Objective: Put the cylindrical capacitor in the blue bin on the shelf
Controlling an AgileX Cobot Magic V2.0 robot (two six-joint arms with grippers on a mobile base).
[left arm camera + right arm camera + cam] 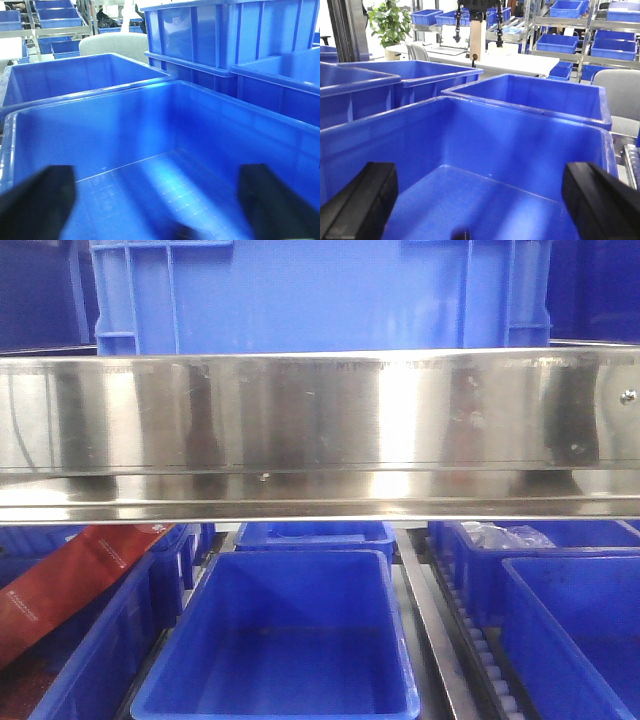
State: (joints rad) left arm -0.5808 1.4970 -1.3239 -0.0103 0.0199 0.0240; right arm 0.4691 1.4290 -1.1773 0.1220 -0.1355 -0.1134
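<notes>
While both grippers hang over blue bins with nothing between their fingers, the cylindrical capacitor does not show in any view, so its place cannot be told.

From the left wrist camera, the left gripper (155,210) has its two dark fingers (37,205) spread wide at the bottom corners of the view, above the bare floor of a large blue bin (165,145). Beyond that bin's far rim stands a second open bin (75,75), and toward the right edge rises a stack of tall blue crates (225,35).

From the right wrist camera, the right gripper (480,205) is likewise parted, its black fingers (600,200) at the lower corners over another blue tub (470,140). A small dark speck at the bottom edge of that tub's floor is too blurred to name. Past its far rim sits a further bin (530,97), then a white table (520,62) with racks of blue boxes behind.

In the front view, an open blue bin (290,640) lies nearest at the bottom centre, flanked by a bin holding a red packet (70,585) on the left and more bins on the right, with a roller track (480,650) between them. Above runs the shelf (320,430), its broad steel rail crossing the whole view, and a large blue crate (320,295) stands on the level behind it.
</notes>
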